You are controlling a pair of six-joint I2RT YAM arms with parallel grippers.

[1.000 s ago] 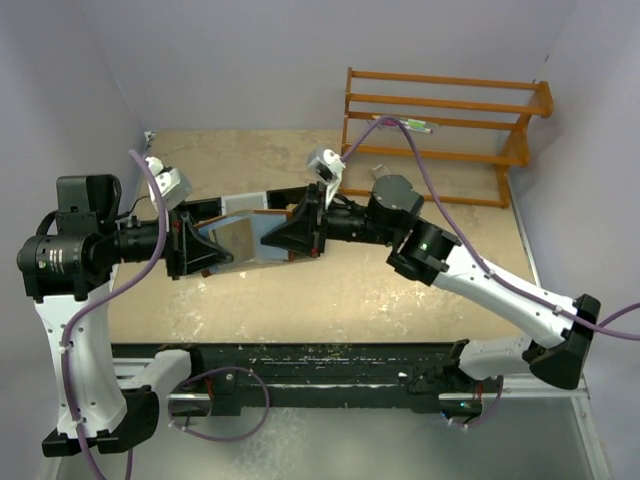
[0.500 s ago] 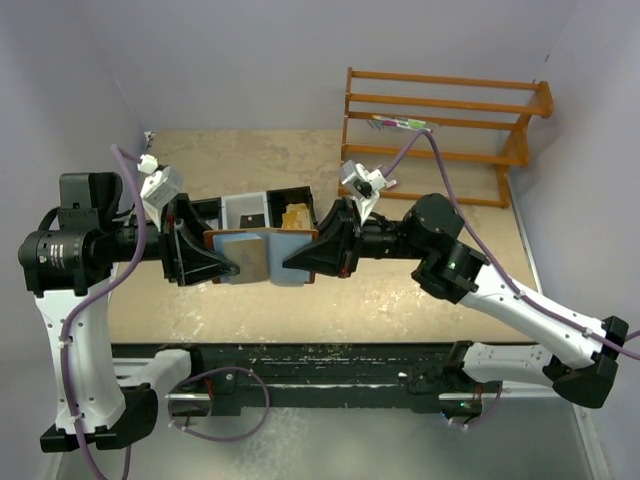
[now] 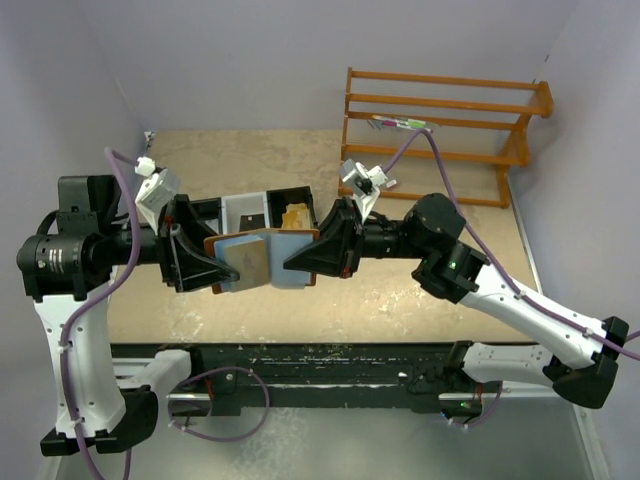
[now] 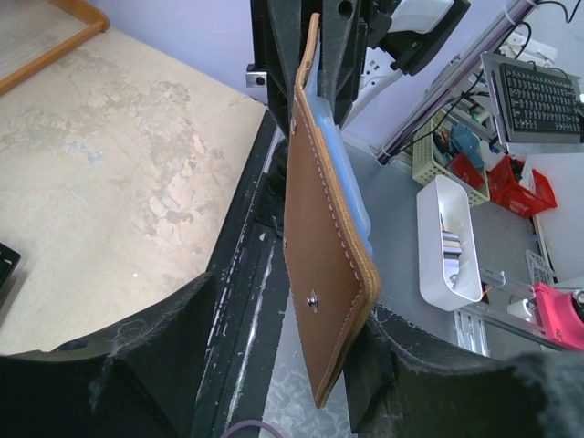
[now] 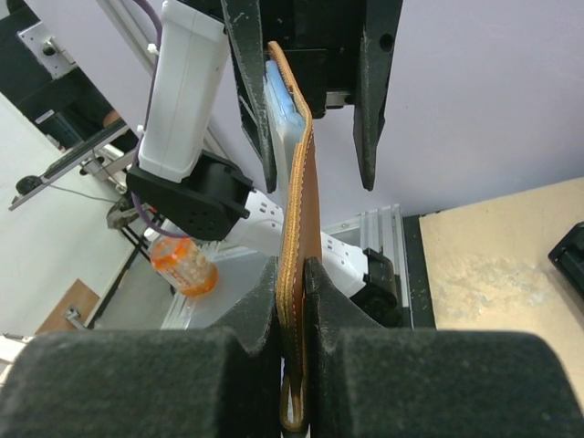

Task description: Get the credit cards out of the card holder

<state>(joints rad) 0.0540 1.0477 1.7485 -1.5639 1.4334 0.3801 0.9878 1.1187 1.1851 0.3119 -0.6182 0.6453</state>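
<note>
Compared with half a second before, the jaws of the left gripper (image 3: 228,268) are seen spread wider, and the card holder (image 3: 288,268) is tilted slightly more. Compared with one second before, the right arm has been drawn away toward 3 o'clock, so the holder is now stretched out open between the two arms. It is held in the air above the table (image 3: 400,290), near the centre of the top view. The right gripper (image 3: 295,264) is clamped on the brown leather edge at the 3 o'clock end. At the 9 o'clock end the left fingers stand apart on both sides of the leather, with a gap on one side, so this end is not pinched. One card holder is counted, with one metal snap stud (image 4: 313,297). One pale tan credit card (image 3: 250,258) lies on its lining; light blue layers are seen in the wrist views, but it cannot be told if they are card or lining. One three-compartment tray (image 3: 222,210) stands just at 12 o'clock of the holder, with orange-yellow pieces (image 3: 296,215) in its right compartment. One wooden rack (image 3: 440,120) stands toward 2 o'clock.
</note>
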